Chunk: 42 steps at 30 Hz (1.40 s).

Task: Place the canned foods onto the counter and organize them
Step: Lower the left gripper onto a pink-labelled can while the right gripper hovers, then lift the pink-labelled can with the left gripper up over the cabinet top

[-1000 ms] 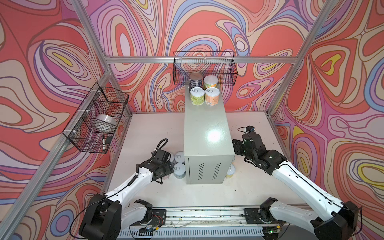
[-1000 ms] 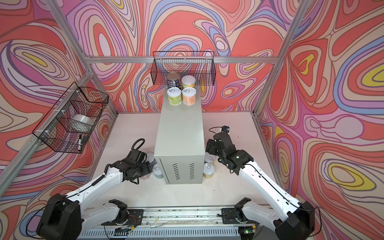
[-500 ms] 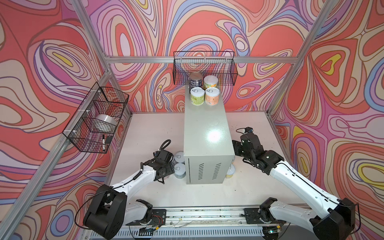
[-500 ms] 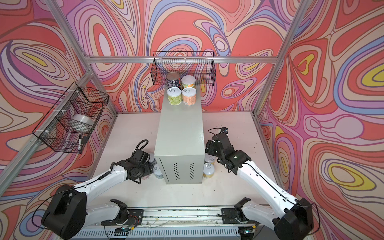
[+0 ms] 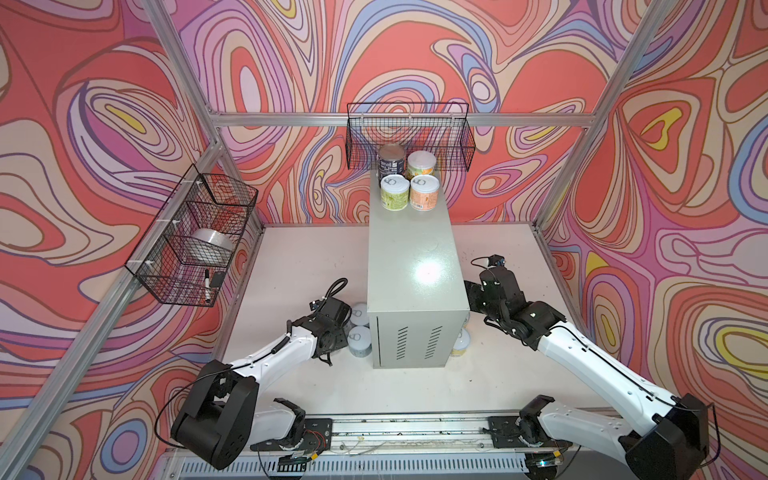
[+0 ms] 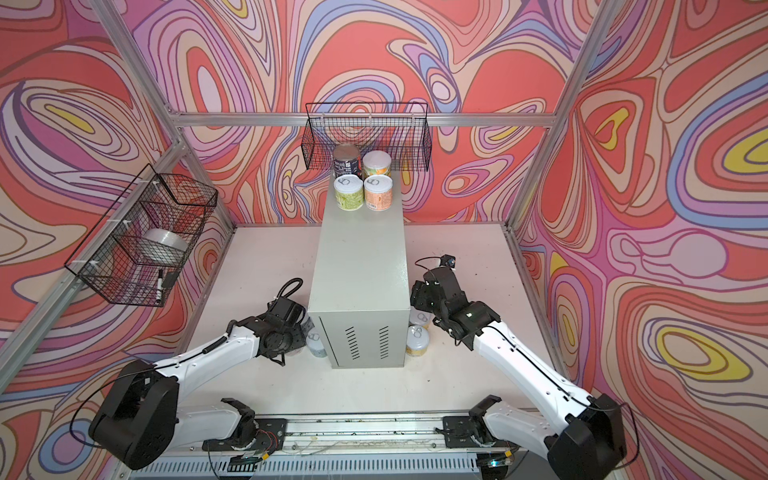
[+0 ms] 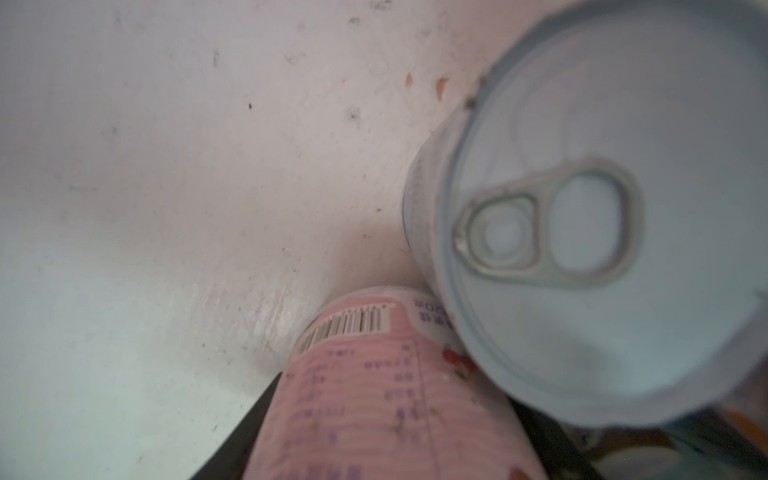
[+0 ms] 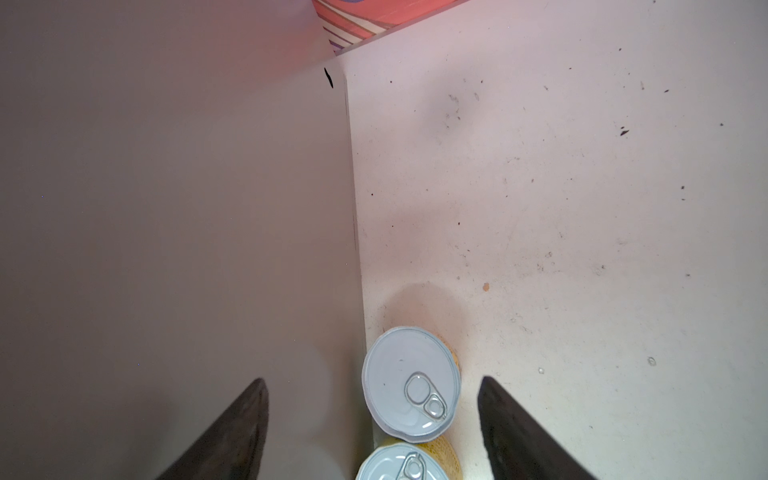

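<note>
Only the left wrist view shows the left gripper (image 7: 399, 399) clamped on a pink-labelled cylindrical tin (image 7: 353, 419); the right gripper (image 8: 372, 380) hangs, fingers spread wide, above a yellow-sided pull-tab tin (image 8: 409, 384).

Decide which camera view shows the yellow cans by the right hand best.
Right wrist view: yellow cans close, pull-tabs clear. Both top views show them partly hidden behind the cabinet. Left wrist view misses them.

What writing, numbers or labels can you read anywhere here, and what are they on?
No text can be read.
On the pink can: a barcode and rows of print, too blurred.
On the navy can: a pale print patch, too small.
On the green can and orange can: label print, too small.
</note>
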Each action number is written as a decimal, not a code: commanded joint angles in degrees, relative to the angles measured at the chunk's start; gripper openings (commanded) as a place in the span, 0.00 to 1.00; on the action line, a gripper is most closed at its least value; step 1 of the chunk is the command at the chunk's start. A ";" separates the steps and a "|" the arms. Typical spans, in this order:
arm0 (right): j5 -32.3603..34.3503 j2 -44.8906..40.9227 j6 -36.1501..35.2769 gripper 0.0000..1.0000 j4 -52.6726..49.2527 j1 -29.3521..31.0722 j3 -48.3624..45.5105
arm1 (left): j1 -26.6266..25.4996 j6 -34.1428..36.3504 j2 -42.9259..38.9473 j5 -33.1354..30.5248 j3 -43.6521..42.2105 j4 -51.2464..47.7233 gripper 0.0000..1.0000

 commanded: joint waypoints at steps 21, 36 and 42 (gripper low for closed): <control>4.86 -0.76 -3.59 0.82 -9.05 -1.65 11.71 | -0.51 17.90 -11.67 2.66 45.65 -46.31 0.00; 12.57 -3.20 -12.18 0.81 -13.21 -1.85 28.04 | -3.80 29.86 13.70 6.78 97.23 -61.91 0.00; 13.40 -3.28 -14.13 0.80 -12.04 -1.86 30.20 | -6.33 30.13 16.55 4.53 103.15 -56.99 0.00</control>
